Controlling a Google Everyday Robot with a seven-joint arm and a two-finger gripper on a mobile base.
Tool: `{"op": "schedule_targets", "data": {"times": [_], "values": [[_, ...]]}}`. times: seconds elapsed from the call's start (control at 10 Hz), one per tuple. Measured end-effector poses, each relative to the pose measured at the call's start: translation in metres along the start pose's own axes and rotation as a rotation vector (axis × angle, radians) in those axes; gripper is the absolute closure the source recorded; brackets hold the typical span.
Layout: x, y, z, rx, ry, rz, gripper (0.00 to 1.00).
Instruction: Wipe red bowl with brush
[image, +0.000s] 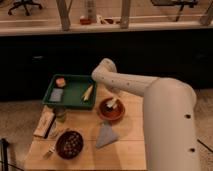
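Note:
The red bowl (111, 111) sits on the wooden table (125, 150), just right of the green tray. The pale brush (113, 103) is inside the bowl, leaning up toward its far rim. My gripper (114, 95) is at the end of the white arm, right over the bowl's far edge at the brush's upper end. Most of it is hidden behind the arm's wrist. I cannot tell whether it holds the brush.
A green tray (74, 102) at the back left holds an orange piece (60, 82), a grey sponge (56, 95) and a yellowish tapered piece (88, 92). A dark brown bowl (69, 144), a fork (50, 150), a grey cloth (105, 135) and a flat box (44, 123) lie in front.

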Motion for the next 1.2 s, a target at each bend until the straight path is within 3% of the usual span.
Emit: {"op": "schedule_targets", "data": {"times": [0.3, 0.6, 0.8, 1.2], "values": [[-0.024, -0.008, -0.002, 0.007, -0.012, -0.068, 1.0], [-0.032, 0.01, 0.0, 0.006, -0.02, -0.063, 1.0], [-0.016, 0.034, 0.001, 0.0, -0.009, -0.01, 1.0], [0.009, 0.041, -0.007, 0.0, 0.021, 0.056, 1.0]]}}
